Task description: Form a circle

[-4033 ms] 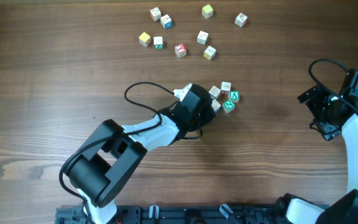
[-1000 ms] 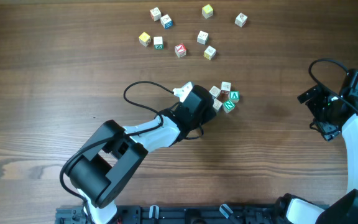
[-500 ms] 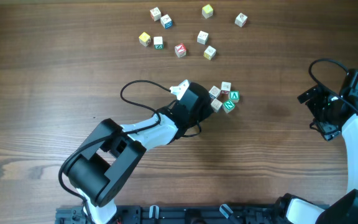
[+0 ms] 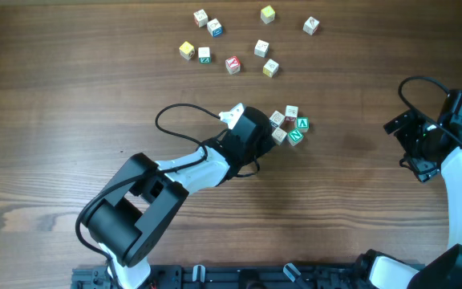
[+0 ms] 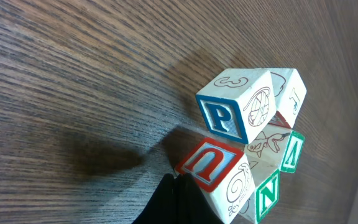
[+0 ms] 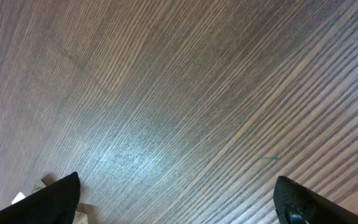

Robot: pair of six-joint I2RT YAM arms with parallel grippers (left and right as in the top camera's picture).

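Circle (image 5: 247, 149): blue P, red U, green N legible.

**Loose letter cubes (image 4: 261, 48) on a dark wooden table (image 4: 70, 104)**

Nine cubes lie scattered well ahead of the left gripper (image 4: 265, 133), none touching another. Nearest to it are a red-lettered cube (image 4: 232, 64) and a yellowish cube (image 4: 271, 67), with a plain pale cube (image 4: 261, 48) just beyond them. Ahead and to its left sit a green-marked cube (image 4: 204, 54), a yellow cube (image 4: 186, 50), a blue-marked cube (image 4: 215, 28) and a white cube (image 4: 200, 16). Farthest ahead is a yellow-green cube (image 4: 267, 13). Ahead to its right lies a reddish-marked cube (image 4: 311, 26).
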